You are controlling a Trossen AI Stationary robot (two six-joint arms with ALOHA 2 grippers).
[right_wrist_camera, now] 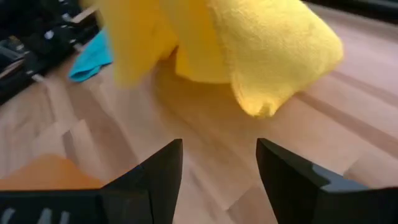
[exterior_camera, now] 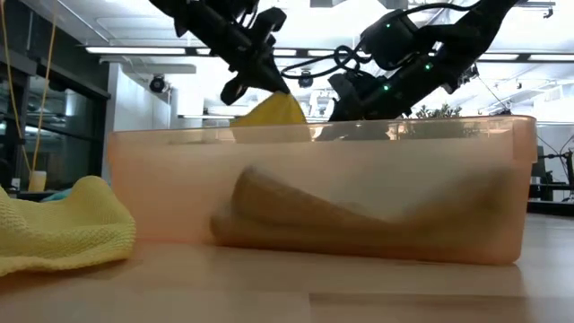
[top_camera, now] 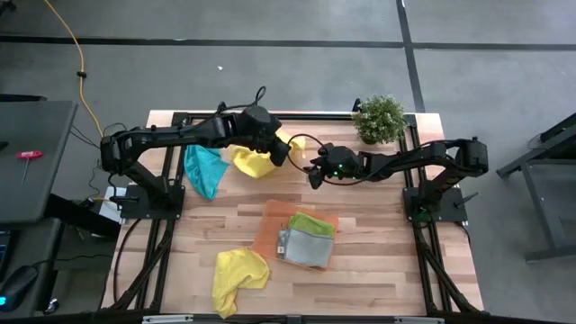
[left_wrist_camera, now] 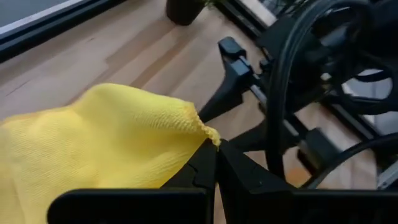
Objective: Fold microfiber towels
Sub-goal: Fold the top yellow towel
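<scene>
High view: soft yellow microfiber towel lifted off the wooden desk, corner clamped in left gripper. Right gripper just beside it, fingers apart, empty. Teal-blue cloth lies back toward the left arm's base.
</scene>
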